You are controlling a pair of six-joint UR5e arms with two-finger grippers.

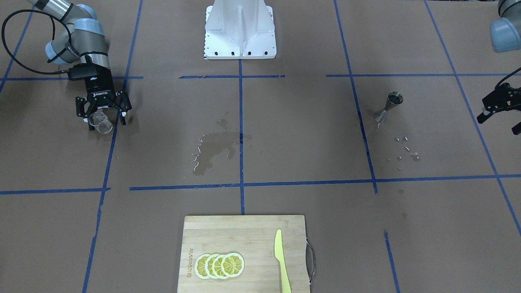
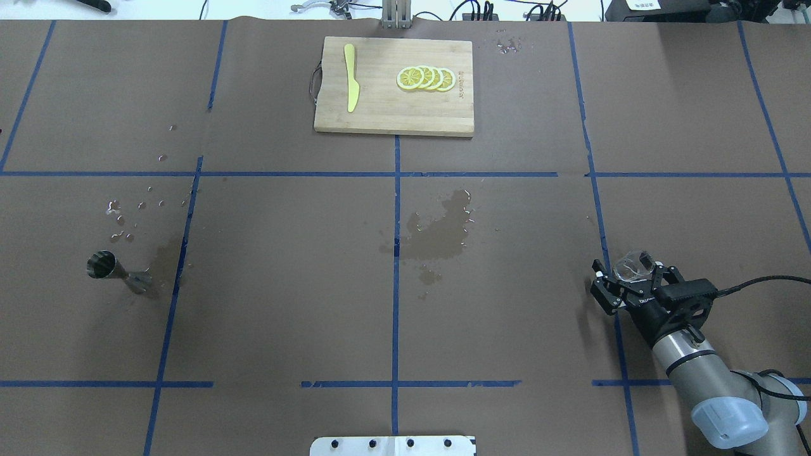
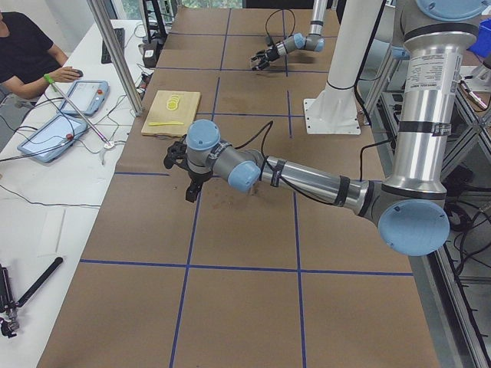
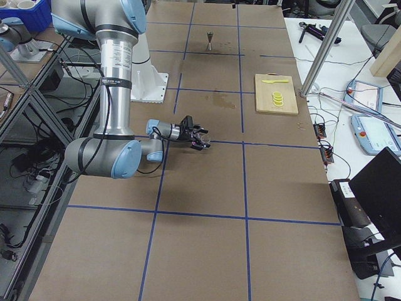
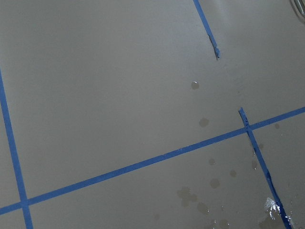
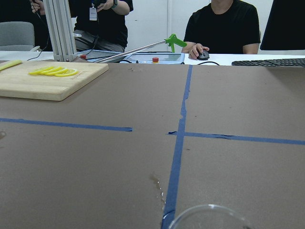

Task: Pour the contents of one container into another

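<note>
A clear glass (image 1: 101, 122) stands on the brown table between the spread fingers of my right gripper (image 1: 106, 124), which is open around it. The overhead view shows the same glass (image 2: 635, 265) and gripper (image 2: 625, 273). Only the glass rim (image 6: 209, 217) shows at the bottom of the right wrist view. A metal jigger (image 1: 390, 106) stands upright on the other side of the table, also visible from overhead (image 2: 109, 267). My left gripper (image 1: 499, 125) hovers beside the jigger at the view's edge, open and holding nothing.
A water puddle (image 1: 211, 150) darkens the table's middle, and droplets (image 1: 407, 148) lie near the jigger. On the operators' side lies a wooden cutting board (image 1: 252, 232) with lemon slices (image 1: 220, 265) and a yellow knife (image 1: 281, 260). The robot's white base (image 1: 240, 30) stands opposite.
</note>
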